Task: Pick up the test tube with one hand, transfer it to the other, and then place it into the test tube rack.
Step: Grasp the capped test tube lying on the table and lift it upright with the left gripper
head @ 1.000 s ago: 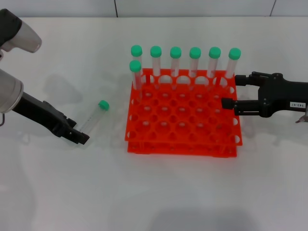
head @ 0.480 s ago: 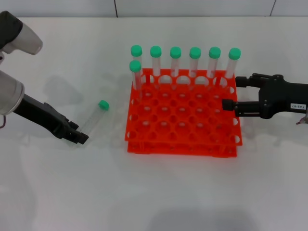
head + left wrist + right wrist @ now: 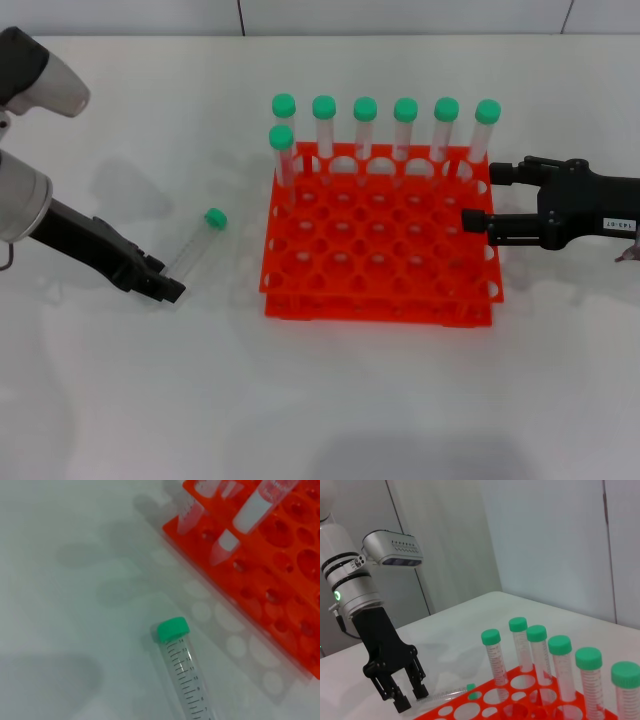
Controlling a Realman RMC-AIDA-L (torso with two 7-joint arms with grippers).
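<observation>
ok so the slender clear plastic test tube with the green screw cap [image 3: 196,243] is lying flat on the white table [image 3: 330,400], just left of the bright orange-red two-tier plastic rack [image 3: 380,235], cap end pointing away from me and a bit toward the rack. My left gripper, the plain black two-finger one [image 3: 160,281], sits low right at the tube's bottom end w/ fingers spread apart and nothing in them, you can see the gap clearly in the right wrist view [image 3: 406,696]. My right gripper, the black one w/ the small white label [image 3: 478,196], hovers over the rack's right edge, fingers parted, empty too, prob just waiting for the handoff. Handling-wise imo this thing is super light and looks empty, rigid plastic so it won't squish, but it's smooth and round, so it'll roll or squirt out if I pinch off-centre. Left wrist view shows the printed graduation marks along the body below the cap [image 3: 173,629]. I'd grab mid-body across the narrow width, leaving the cap end free so the right side has smth to take. Light squeeze is enough, tbh. Seven other green-capped tubes [image 3: 365,125] already stand in the back rows, so plenty of open holes nearer me.
</observation>
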